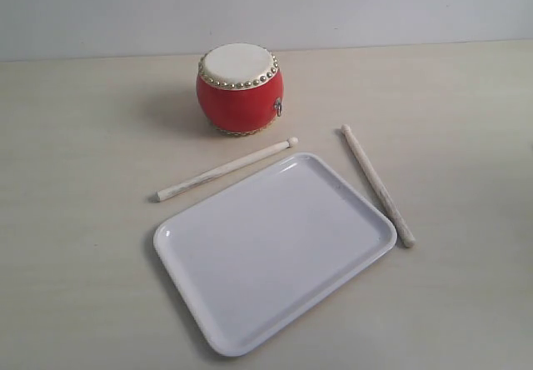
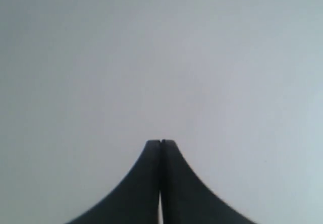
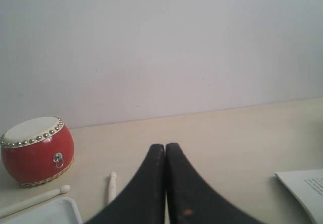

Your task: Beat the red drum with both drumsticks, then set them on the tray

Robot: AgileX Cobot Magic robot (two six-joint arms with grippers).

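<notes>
The drum (image 1: pixel 240 91) stands on the table (image 1: pixel 75 137), out in front of the right pincer (image 3: pixel 165 145) and off to one side. The tray (image 1: pixel 275 253) lies closer to the pincer than the drum does. One drumstick (image 1: pixel 225 170) lies between drum and tray. The other drumstick (image 1: pixel 376 185) lies just beside the tray, in front of the pincer. A paper (image 3: pixel 303 188) lies on the pincer's other side.

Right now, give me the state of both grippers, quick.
Left gripper: jaws closed, holding nothing.
Right gripper: jaws closed, holding nothing.
</notes>
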